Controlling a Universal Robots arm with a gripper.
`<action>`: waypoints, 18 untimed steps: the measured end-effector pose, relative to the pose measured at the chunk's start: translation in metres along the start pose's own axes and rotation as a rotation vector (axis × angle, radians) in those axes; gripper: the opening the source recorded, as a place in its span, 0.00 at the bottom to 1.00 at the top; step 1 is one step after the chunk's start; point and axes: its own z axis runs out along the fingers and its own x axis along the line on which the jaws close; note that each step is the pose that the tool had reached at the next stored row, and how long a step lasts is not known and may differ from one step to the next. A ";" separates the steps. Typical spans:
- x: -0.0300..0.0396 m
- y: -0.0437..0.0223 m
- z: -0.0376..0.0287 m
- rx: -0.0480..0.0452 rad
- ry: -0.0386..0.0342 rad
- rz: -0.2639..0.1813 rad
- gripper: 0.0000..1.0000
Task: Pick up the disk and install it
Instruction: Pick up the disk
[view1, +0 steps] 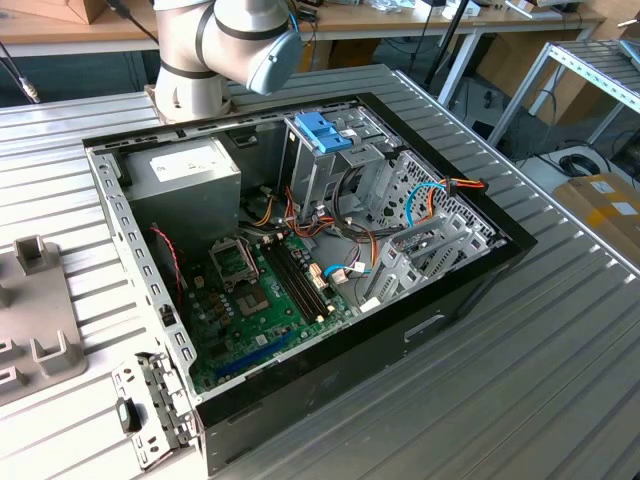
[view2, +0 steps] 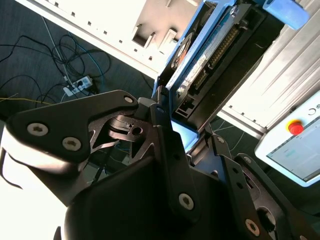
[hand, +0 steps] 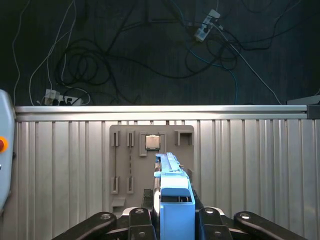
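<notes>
Looking at a ribbed metal table (view1: 560, 330) carrying an open PC case (view1: 420, 320), laid flat with the side off, presumably for top-down access to the upright drive cage (view1: 310, 180). Next down: grey fixture plate (hand: 145, 170) near the table edge, with a small chip (hand: 152, 142) parked in it. Then the gripper (hand: 175, 222), fingers (hand: 142, 219) pinching the disk (hand: 172, 195) from both sides. Carried edge-on over that plate, connector end (view2: 220, 47) poking out in the second wrist view. Probably grabbed by the blue carrier rails to spare the bare metal. Not installed yet.
</notes>
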 end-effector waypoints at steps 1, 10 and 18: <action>0.0002 0.0000 0.0000 0.0000 0.0000 0.000 0.37; 0.0019 -0.0001 -0.0001 0.0000 0.0000 0.000 0.37; 0.0033 -0.0001 -0.0001 0.0000 0.0000 0.000 0.37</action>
